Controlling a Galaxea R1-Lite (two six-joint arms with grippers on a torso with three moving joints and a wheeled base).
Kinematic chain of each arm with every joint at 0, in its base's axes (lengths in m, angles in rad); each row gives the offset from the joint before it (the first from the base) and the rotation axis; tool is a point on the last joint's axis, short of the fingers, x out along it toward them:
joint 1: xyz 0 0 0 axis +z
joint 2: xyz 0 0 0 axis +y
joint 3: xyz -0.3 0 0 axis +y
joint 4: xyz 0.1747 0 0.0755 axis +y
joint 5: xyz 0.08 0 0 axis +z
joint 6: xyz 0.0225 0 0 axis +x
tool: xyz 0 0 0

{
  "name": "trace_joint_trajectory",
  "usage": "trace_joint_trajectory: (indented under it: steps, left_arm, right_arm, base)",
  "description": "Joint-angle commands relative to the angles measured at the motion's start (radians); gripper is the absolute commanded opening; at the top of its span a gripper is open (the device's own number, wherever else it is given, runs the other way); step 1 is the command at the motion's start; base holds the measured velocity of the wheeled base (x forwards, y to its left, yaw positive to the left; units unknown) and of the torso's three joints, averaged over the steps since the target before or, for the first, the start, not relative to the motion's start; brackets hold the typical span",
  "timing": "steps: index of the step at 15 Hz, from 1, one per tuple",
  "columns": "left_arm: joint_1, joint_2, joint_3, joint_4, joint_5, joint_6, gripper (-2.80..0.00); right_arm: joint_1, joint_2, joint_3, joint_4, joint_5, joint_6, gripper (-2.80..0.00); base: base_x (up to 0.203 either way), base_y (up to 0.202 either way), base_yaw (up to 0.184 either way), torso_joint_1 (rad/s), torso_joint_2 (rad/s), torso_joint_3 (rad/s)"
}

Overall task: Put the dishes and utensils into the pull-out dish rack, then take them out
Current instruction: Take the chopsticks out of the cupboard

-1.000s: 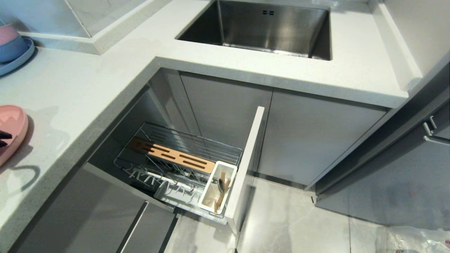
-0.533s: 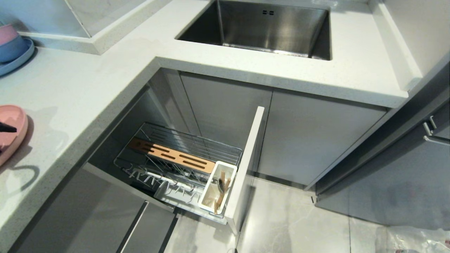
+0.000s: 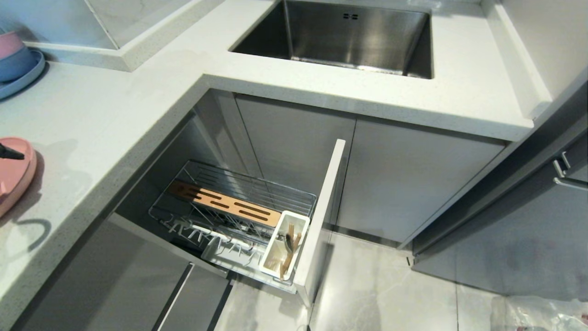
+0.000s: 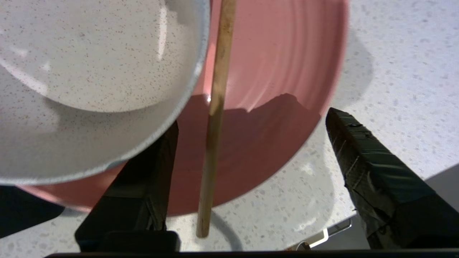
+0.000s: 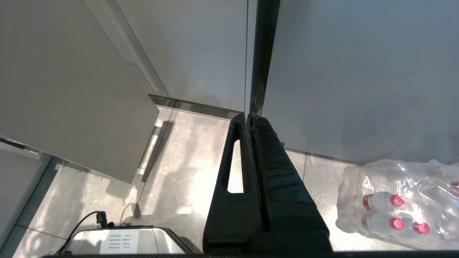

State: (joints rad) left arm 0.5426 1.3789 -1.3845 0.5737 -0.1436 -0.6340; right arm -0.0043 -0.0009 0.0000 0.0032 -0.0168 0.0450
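chopstick [image 4: 215,118] flat across pink plate [image 4: 279,71], between open left gripper [image 4: 251,122] fingers

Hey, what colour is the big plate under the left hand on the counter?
Salmon pink plate, plain with faint concentric rings; it shows best in the left wrist view.

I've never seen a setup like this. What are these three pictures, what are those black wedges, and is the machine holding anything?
It is a two-armed robot with three cameras. The head camera looks down on a kitchen counter, a steel sink and a pull-out dish rack with utensils in its white cup. The other two cameras sit on the wrists, behind each claw; the black wedges are the claws' fingers. The left claw is open over a pink plate on the counter. A chopstick lies on the plate between the fingers, beside a cream bowl; nothing is gripped. The right claw is shut, empty, held level above the floor near bottled water.
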Motion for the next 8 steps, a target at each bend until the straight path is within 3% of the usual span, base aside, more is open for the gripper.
trace_joint_trajectory:
  steps: [1, 6, 7, 8]
  left_arm:
    - [-0.003, -0.028, -0.002, 0.003, -0.002, -0.004, 0.00]
    - [-0.041, -0.104, 0.000, 0.002, -0.002, -0.004, 0.00]
    - [-0.056, -0.127, -0.001, 0.002, 0.000, 0.000, -2.80]
    - [-0.073, -0.152, -0.003, 0.001, 0.004, 0.003, -2.80]
  right_arm:
    - [0.000, 0.001, 0.002, 0.000, 0.000, 0.000, -2.80]
    - [0.001, 0.001, 0.002, 0.000, 0.000, 0.000, -2.80]
    - [0.001, 0.001, 0.002, 0.000, 0.000, -0.001, -2.80]
    - [0.001, 0.001, 0.002, 0.000, 0.000, 0.000, -2.80]
  base:
    - [0.000, 0.000, 0.000, 0.000, 0.00, 0.000]
    - [0.000, 0.000, 0.000, 0.000, 0.00, 0.000]
    - [0.000, 0.000, 0.000, 0.000, 0.00, 0.000]
    - [0.000, 0.000, 0.000, 0.000, 0.00, 0.000]
